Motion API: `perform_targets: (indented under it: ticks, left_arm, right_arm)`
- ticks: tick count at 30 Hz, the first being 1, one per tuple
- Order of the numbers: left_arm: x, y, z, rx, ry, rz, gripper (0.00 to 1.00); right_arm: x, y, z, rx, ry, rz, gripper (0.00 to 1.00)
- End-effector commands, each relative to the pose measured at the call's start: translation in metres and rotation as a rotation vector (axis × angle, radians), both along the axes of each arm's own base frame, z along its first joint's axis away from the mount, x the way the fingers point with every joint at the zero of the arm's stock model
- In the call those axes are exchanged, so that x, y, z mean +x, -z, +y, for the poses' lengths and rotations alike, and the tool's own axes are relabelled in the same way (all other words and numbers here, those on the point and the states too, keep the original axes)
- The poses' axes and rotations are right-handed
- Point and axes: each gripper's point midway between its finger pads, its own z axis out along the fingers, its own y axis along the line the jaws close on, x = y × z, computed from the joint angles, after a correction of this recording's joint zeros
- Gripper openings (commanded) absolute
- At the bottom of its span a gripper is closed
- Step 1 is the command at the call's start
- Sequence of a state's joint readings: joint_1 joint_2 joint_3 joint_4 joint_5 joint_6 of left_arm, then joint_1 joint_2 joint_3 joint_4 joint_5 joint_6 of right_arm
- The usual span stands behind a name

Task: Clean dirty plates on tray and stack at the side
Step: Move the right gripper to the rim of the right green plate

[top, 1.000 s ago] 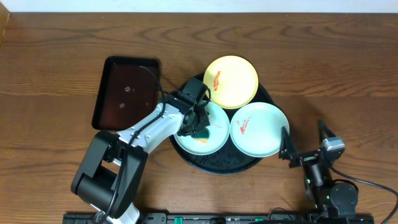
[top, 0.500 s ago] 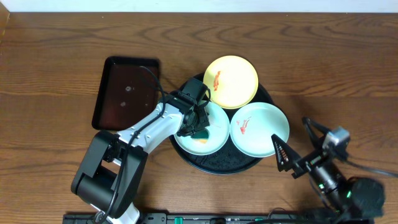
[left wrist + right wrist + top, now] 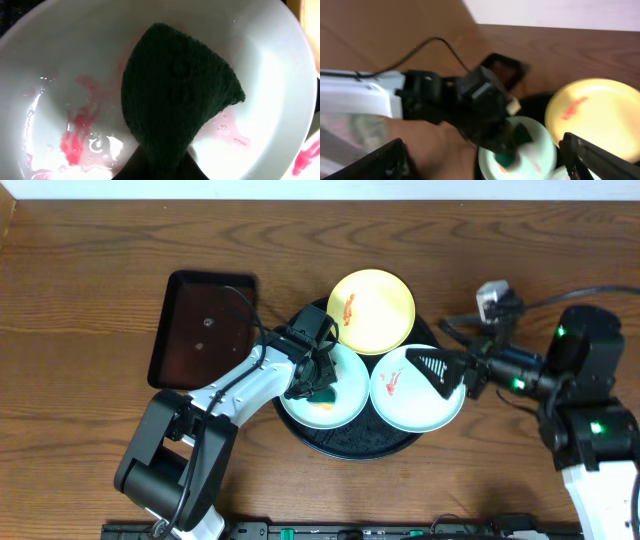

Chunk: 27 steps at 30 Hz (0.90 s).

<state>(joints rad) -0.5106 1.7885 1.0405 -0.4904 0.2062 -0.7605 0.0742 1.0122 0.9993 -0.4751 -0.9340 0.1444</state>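
The round black tray (image 3: 352, 446) holds three plates. The pale yellow plate (image 3: 380, 315) at the back has a red smear. The left pale blue plate (image 3: 340, 408) lies under my left gripper (image 3: 314, 383), which is shut on a dark green cloth (image 3: 180, 95) pressed into its wet, pink-smeared surface (image 3: 75, 140). The right pale blue plate (image 3: 415, 405) has a red smear. My right gripper (image 3: 436, 350) hovers open and empty over that plate's far right edge. The blurred right wrist view shows its open jaws (image 3: 482, 150), the yellow plate (image 3: 597, 112) and the left plate (image 3: 535, 150).
A dark brown rectangular tray (image 3: 203, 328) lies left of the black tray and also shows in the right wrist view (image 3: 502, 70). My left arm (image 3: 235, 390) reaches across from the front left. Bare wooden table (image 3: 520, 270) surrounds the trays.
My right arm has swung up from the table's front right edge to over the right pale blue plate. The left gripper stays on the left plate with the cloth.
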Motion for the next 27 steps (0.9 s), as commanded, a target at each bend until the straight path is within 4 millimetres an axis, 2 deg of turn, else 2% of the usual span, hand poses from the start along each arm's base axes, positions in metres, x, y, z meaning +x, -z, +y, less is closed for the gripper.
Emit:
perform_targets:
  ticks: [1, 5, 7, 9, 12, 14, 15, 17, 21, 23, 27]
  left_arm:
    - [-0.004, 0.007, 0.005, 0.028, -0.015, 0.027, 0.08]
    - [-0.005, 0.008, 0.006, 0.029, -0.015, 0.03, 0.08]
    - [-0.005, 0.008, 0.006, 0.03, -0.015, 0.031, 0.08]
    - [-0.005, 0.007, 0.006, 0.029, -0.015, 0.03, 0.08]
    - [-0.005, 0.008, 0.006, 0.029, -0.015, 0.03, 0.08]
    - [-0.005, 0.008, 0.006, 0.032, -0.016, 0.028, 0.08]
    - [-0.005, 0.008, 0.006, 0.032, -0.016, 0.028, 0.08]
    - [-0.005, 0.008, 0.006, 0.032, -0.016, 0.028, 0.08]
    - [-0.005, 0.008, 0.006, 0.031, -0.016, 0.027, 0.08]
    - [-0.004, 0.007, 0.006, 0.029, -0.016, 0.024, 0.08]
    - [-0.004, 0.007, 0.006, 0.03, -0.016, 0.025, 0.08]
  right_arm:
    - [0.003, -0.002, 0.007, 0.07, -0.024, 0.103, 0.91]
    - [0.026, 0.036, -0.014, -0.071, 0.228, 0.209, 0.83]
    - [0.03, 0.056, -0.025, -0.14, 0.34, 0.279, 0.74]
    - [0.027, 0.069, -0.025, -0.183, 0.36, 0.332, 0.72]
    - [0.018, 0.09, -0.02, -0.243, 0.32, 0.418, 0.73]
    - [0.012, 0.103, -0.014, -0.282, 0.281, 0.463, 0.82]
    - [0.009, 0.107, -0.011, -0.282, 0.262, 0.485, 0.91]
    - [0.006, 0.106, -0.006, -0.267, 0.239, 0.497, 0.99]
    - [0.015, 0.097, 0.001, -0.207, 0.263, 0.491, 0.99]
    - [0.021, 0.093, 0.006, -0.206, 0.255, 0.444, 0.96]
    - [0.024, 0.099, 0.021, -0.284, 0.247, 0.373, 0.89]
